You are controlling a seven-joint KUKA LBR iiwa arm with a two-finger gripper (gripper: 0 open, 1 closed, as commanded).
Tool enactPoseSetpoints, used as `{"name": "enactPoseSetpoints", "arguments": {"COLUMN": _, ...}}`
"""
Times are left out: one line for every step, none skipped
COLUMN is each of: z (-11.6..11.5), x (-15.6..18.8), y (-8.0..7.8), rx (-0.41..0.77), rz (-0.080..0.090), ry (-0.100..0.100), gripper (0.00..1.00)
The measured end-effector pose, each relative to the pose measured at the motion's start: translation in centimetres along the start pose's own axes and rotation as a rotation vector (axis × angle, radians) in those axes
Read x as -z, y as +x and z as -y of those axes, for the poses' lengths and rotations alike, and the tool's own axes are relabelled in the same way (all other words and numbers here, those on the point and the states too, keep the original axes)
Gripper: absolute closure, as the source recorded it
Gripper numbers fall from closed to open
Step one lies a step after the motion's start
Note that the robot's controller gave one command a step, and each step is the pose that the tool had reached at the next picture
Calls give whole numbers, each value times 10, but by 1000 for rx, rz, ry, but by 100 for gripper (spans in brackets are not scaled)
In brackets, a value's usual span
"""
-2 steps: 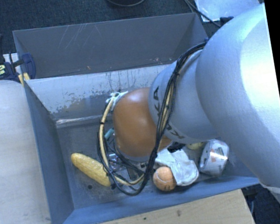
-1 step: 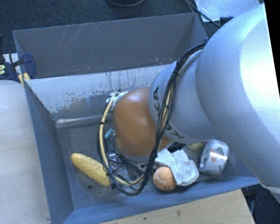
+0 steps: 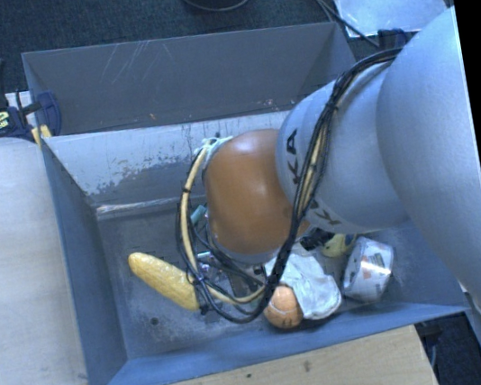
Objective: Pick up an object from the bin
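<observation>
My gripper [image 3: 226, 281] is low in the middle of the bin, mostly hidden beneath the arm's wrist. A yellow corn cob [image 3: 164, 280] lies slantwise on the bin floor just to its left, its near end close beside the gripper. A small orange-brown round thing [image 3: 284, 308] rests just right of and in front of the gripper, against the front wall. A crumpled white thing [image 3: 314, 284] lies next to that round thing.
A white and grey packet with an orange patch [image 3: 368, 271] lies at the bin's right front. A yellow-green thing [image 3: 336, 244] peeps out under the arm. The arm and its cables cover the bin's middle and right.
</observation>
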State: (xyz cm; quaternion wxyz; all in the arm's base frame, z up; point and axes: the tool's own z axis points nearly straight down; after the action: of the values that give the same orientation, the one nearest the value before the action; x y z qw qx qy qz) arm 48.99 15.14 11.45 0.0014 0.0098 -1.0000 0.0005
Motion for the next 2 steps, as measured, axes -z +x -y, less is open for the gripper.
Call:
{"name": "enactPoseSetpoints", "arguments": {"z": 3, "x": 23, "y": -11, "rx": -3, "rz": 17, "ry": -4, "gripper": 100}}
{"name": "enactPoseSetpoints", "arguments": {"z": 7, "x": 37, "y": -5, "rx": 2, "rz": -7, "ry": 2, "gripper": 100}}
